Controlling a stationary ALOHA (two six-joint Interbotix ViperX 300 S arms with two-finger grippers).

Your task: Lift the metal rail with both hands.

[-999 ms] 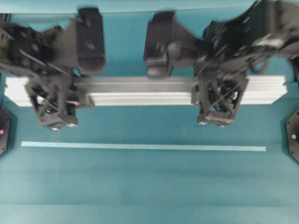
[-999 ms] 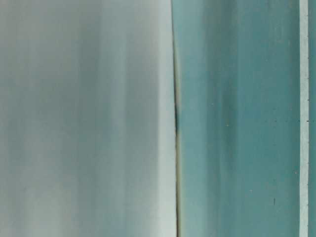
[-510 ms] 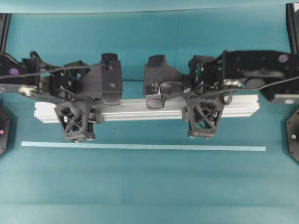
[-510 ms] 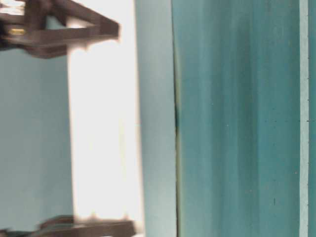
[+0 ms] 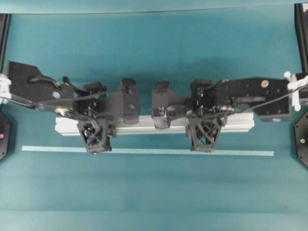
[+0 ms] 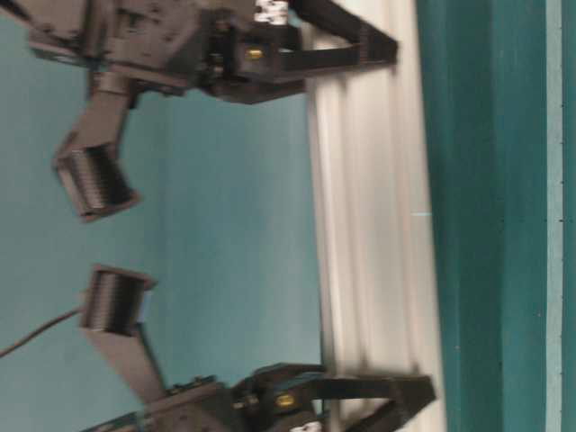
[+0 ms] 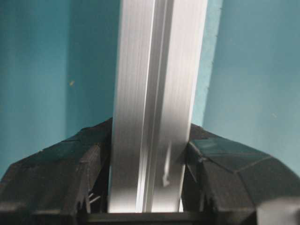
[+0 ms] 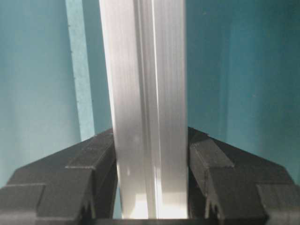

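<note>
The metal rail (image 5: pixel 146 126) runs left to right across the middle of the overhead view, just behind the pale-green tape strip (image 5: pixel 144 151). My left gripper (image 5: pixel 98 127) is shut on it near its left end. My right gripper (image 5: pixel 206 126) is shut on it right of centre. The left wrist view has the grooved rail (image 7: pixel 157 93) pressed between both fingers of the left gripper (image 7: pixel 152 168). The rail (image 8: pixel 145 70) sits just as tight in the right gripper (image 8: pixel 151 159). From table level the rail (image 6: pixel 378 225) looks blurred and low, and I cannot tell whether it touches the mat.
The tape strip (image 8: pixel 77 70) lies flat on the teal mat beside the rail. Black arm bases sit at the left edge (image 5: pixel 4 134) and right edge (image 5: pixel 302 139) of the overhead view. Black frame posts stand in the far corners.
The rail and both grippers have dropped from close under the overhead camera down toward the mat, ending nearer the tape strip. Both grips have stayed shut on the rail.
</note>
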